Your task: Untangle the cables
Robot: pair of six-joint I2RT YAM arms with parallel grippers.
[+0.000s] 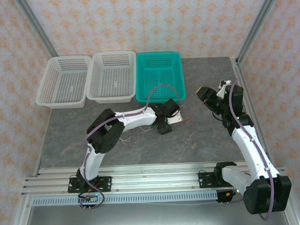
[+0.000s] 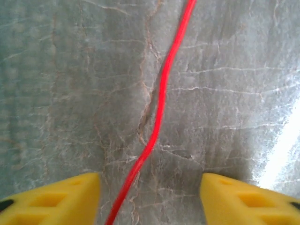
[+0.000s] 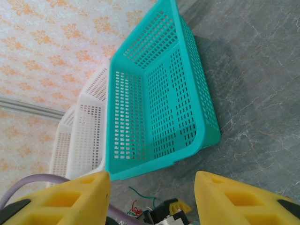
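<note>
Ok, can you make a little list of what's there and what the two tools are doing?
Left tool: open, close above the grey stone-look table, thin red wire lying between its yellow fingers
Right tool: open, empty, facing the teal plastic basket
Baskets: teal one beside two white plastic baskets, all empty

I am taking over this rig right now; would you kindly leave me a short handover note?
The left pincer is open, low over the table, jaws either side of the red cable, not clamped.
The right pincer is open, empty and raised, facing the teal basket.
The green cable lies mid-table beside the left arm's wrist.
Done: no cable gripped yet.
Left: probably close on the red cable and draw it free of the others.
</note>
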